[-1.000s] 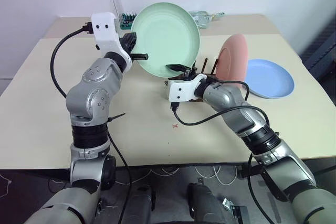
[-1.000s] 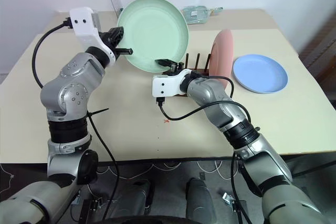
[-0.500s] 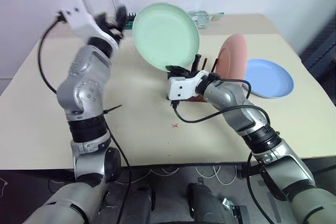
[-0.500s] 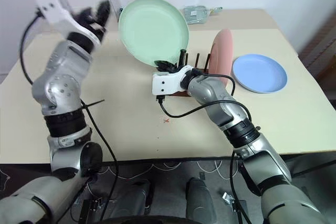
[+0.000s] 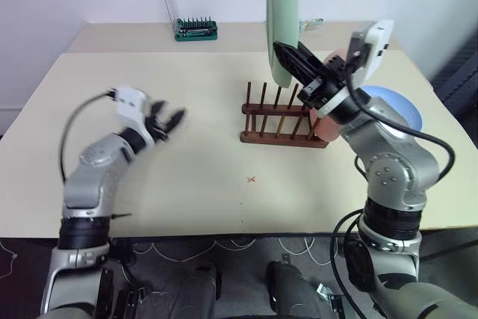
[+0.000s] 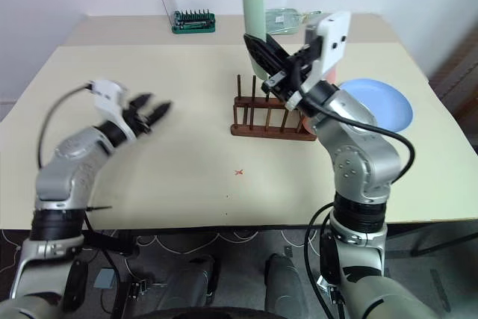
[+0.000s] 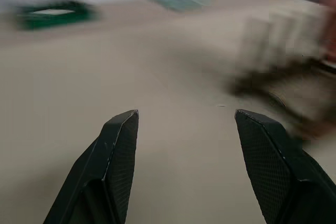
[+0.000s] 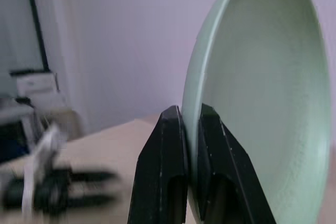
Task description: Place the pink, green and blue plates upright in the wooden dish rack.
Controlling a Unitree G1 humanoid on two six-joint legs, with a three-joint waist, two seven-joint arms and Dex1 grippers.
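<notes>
Left eye view: right end effector [image 5: 293, 56] clamps the green plate [image 5: 282, 20] by its rim, edge-on above the wooden dish rack [image 5: 284, 119]; left end effector [image 5: 169, 121] gapes empty. That thin rim grip could slip.

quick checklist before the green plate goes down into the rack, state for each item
1. Right gripper shut on green plate's rim: ok.
2. Green plate upright, edge-on over the wooden dish rack: ok.
3. Left gripper open, empty, well away from the rack: ok.
4. Free pegs on the rack's left part: ok.
5. Pink plate already standing at the rack's right end: ok.
6. Blue plate flat on the table, apart: ok.
</notes>
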